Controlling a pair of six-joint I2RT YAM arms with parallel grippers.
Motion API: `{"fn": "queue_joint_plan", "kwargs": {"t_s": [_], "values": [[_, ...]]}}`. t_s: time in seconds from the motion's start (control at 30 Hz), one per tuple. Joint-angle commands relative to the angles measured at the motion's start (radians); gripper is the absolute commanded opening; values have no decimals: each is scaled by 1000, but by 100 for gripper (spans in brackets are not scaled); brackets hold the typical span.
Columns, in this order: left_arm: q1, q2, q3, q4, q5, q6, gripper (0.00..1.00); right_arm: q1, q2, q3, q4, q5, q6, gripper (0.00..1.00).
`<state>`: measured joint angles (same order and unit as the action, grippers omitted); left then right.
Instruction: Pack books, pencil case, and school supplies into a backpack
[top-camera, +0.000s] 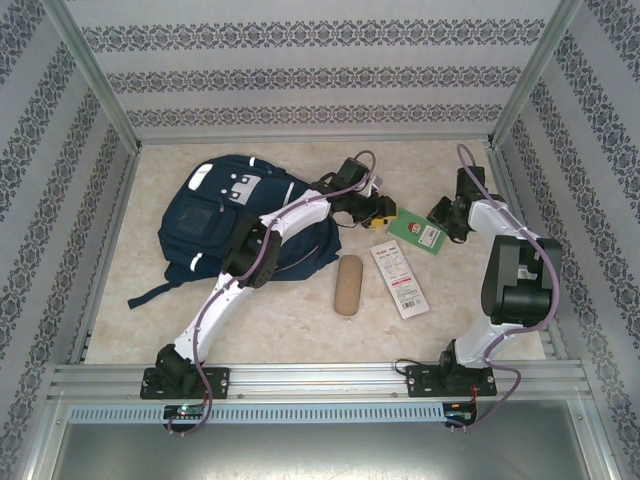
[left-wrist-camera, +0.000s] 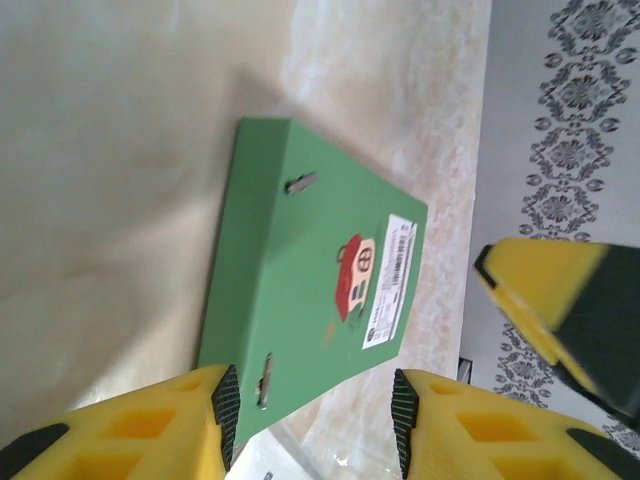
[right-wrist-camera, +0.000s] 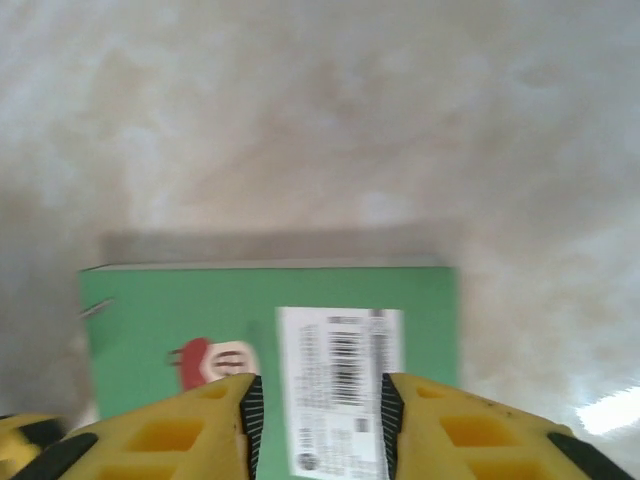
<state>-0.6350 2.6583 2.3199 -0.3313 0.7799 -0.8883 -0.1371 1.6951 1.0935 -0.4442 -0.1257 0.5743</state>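
Note:
The navy backpack (top-camera: 235, 222) lies at the left of the table. A small green flat item (top-camera: 420, 234) (left-wrist-camera: 300, 270) (right-wrist-camera: 260, 310) rests right of it on the table. My left gripper (top-camera: 382, 220) (left-wrist-camera: 312, 412) is open; its left pad is near the item's corner, the other pad stands apart. My right gripper (top-camera: 444, 216) (right-wrist-camera: 320, 420) is open over the item's white label, and one of its fingers (left-wrist-camera: 560, 310) shows in the left wrist view. The tan pencil case (top-camera: 348, 286) and a white packet (top-camera: 400, 280) lie nearer. The books are out of view.
The left arm (top-camera: 250, 255) reaches across the backpack's lower right part. Patterned walls and metal posts (top-camera: 100, 90) close in the table on three sides. A metal rail (top-camera: 320, 378) runs along the near edge.

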Motion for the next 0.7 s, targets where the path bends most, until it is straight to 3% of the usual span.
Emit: {"fn": "queue_joint_plan", "kwargs": {"t_s": [0.0, 0.13, 0.27, 0.5, 0.67], "values": [[-6, 29, 56, -26, -25, 27, 47, -21, 23, -21, -31, 34, 3, 37], [-6, 40, 65, -31, -24, 25, 48, -37, 69, -30, -32, 27, 8, 31], [-6, 40, 64, -32, -21, 29, 48, -54, 91, -47, -12, 0, 9, 34], [-6, 49, 64, -48, -29, 34, 48, -58, 158, -8, 32, -180, -27, 38], [-5, 49, 87, -188, -143, 87, 48, -42, 170, 6, 53, -257, -49, 37]]}}
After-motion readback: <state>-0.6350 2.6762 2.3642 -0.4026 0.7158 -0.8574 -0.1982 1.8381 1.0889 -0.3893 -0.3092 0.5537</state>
